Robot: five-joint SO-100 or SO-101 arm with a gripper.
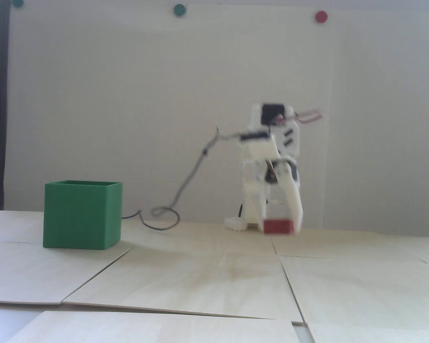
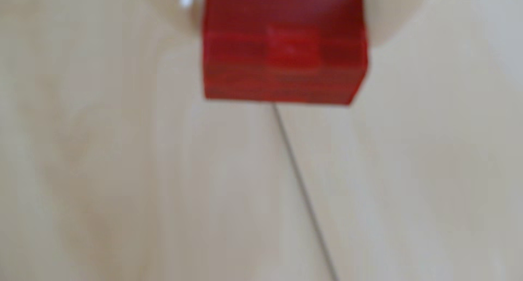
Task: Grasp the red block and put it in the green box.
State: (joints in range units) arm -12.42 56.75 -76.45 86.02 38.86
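Pale plywood sheets cover the counter [image 1: 214,278] in the fixed view, their edges overlapping in thin seams. The white arm [image 1: 271,168] stands at the back near the wall, bent over so that its hand [image 1: 279,225] points straight down, blurred. Between the two white fingers [image 1: 295,203] sits the red block [image 1: 279,227], low at the counter's surface; whether it rests on the wood or hangs just clear of it, I cannot tell. The fingers flank the block closely on both sides and look to be pinching it. Well apart to the left of this view stands the green box [image 1: 82,214], upright and open at the top. A grey cable [image 1: 189,178] trails from the arm down to a loop on the counter behind the box. Two green magnets [image 1: 179,9] and one red magnet [image 1: 321,16] dot the wall above.

The wrist view is soft and close: the red block [image 2: 284,52] fills the top middle, over pale wood crossed by one thin seam [image 2: 305,199].
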